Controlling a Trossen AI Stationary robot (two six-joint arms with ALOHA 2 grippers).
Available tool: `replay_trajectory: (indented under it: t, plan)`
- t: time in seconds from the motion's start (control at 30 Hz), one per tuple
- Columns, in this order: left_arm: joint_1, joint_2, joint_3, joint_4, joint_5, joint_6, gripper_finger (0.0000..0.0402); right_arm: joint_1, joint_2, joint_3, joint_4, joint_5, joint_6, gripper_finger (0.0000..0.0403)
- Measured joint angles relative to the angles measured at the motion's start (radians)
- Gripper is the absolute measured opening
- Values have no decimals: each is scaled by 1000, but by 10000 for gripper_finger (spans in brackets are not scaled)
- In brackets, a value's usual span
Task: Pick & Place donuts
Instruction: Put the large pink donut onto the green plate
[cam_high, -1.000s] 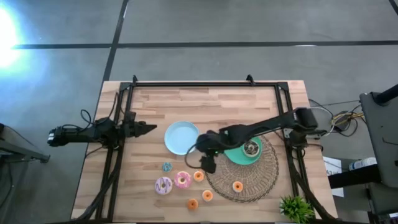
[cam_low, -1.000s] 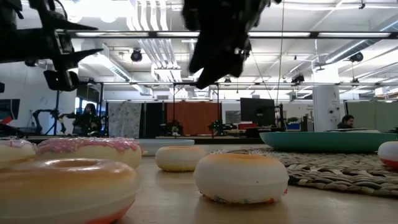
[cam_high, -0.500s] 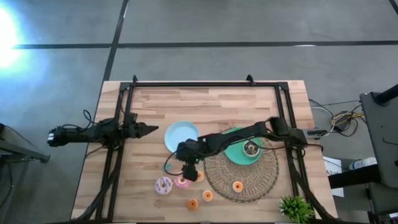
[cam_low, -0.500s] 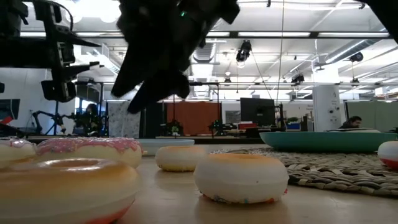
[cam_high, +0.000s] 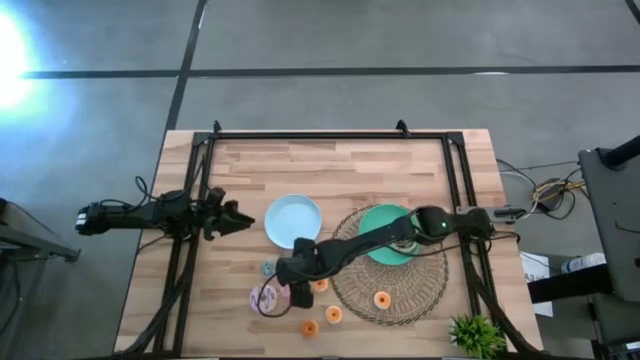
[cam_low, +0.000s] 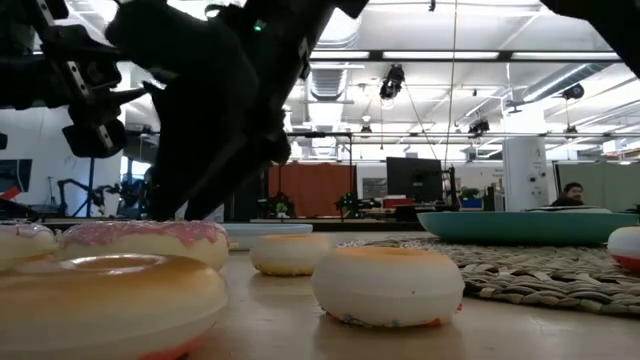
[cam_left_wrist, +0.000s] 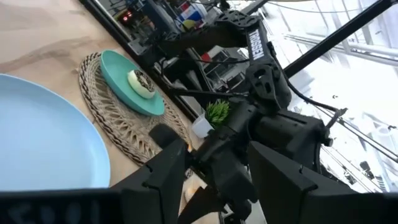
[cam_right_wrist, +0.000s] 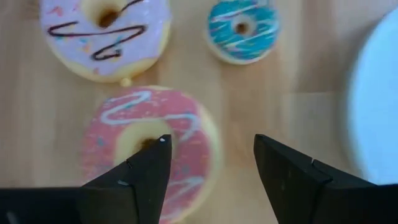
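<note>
My right gripper is open and points down over the pink-iced donut. One finger stands over the donut's hole and the other outside its rim, and I see no touch. In the high view the right gripper covers that donut. The lilac donut and the teal mini donut lie flat on the wood beside it. Orange mini donuts lie nearby, and one is on the wicker mat. A dark-iced donut sits on the green plate. My left gripper waits open at the table's left.
The light-blue plate lies just beyond the donuts, toward the far edge. The wicker mat under the green plate is to their right. A small green plant stands at the near right corner. The far quarter of the table is bare wood.
My right gripper has swung from the wicker mat's left edge toward the table's left and near edges, and has come down over the pink donut. My left gripper has shifted slightly toward the near edge. The donuts have stayed where they were.
</note>
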Motion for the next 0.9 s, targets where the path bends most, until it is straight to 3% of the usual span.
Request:
replay_trajectory:
  t: [0.3,0.7,0.8,0.9]
  plan:
    - [0,1,0,4,1,0,151,1,5,26,-26,-35,23,219]
    - [1,1,0,4,2,0,151,-3,7,-64,50,-48,33,218]
    - [1,1,0,4,1,0,151,-11,3,-89,66,-79,107,203]
    - [1,1,0,4,1,0,151,-18,2,-93,65,-88,177,162]
